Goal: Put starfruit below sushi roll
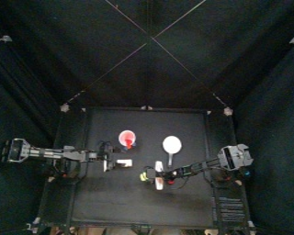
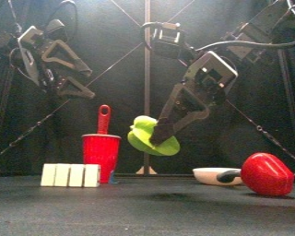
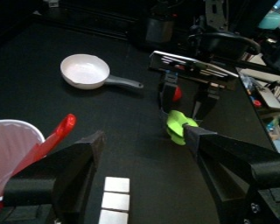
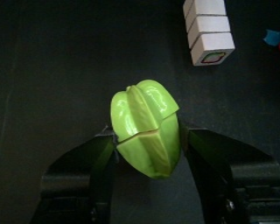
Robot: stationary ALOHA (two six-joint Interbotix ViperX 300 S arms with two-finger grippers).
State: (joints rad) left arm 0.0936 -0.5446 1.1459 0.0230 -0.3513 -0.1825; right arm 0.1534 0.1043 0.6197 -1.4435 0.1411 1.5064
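Observation:
My right gripper (image 4: 149, 142) is shut on the yellow-green starfruit (image 4: 145, 125) and holds it above the table, as the front view shows (image 2: 147, 136). The sushi roll (image 4: 208, 30), a short row of white chunks, lies on the table apart from it, left of the starfruit in the front view (image 2: 70, 175). My left gripper (image 3: 143, 142) is open and empty, raised at the left (image 2: 62, 74). In the left wrist view the starfruit (image 3: 178, 128) hangs in the other arm's jaws, and the sushi roll (image 3: 115, 198) lies close by.
A red cup (image 2: 100, 153) with a red handle stands just right of the sushi roll. A white pan (image 3: 83, 70) with a dark handle and a red pepper (image 2: 267, 174) lie at the right in the front view.

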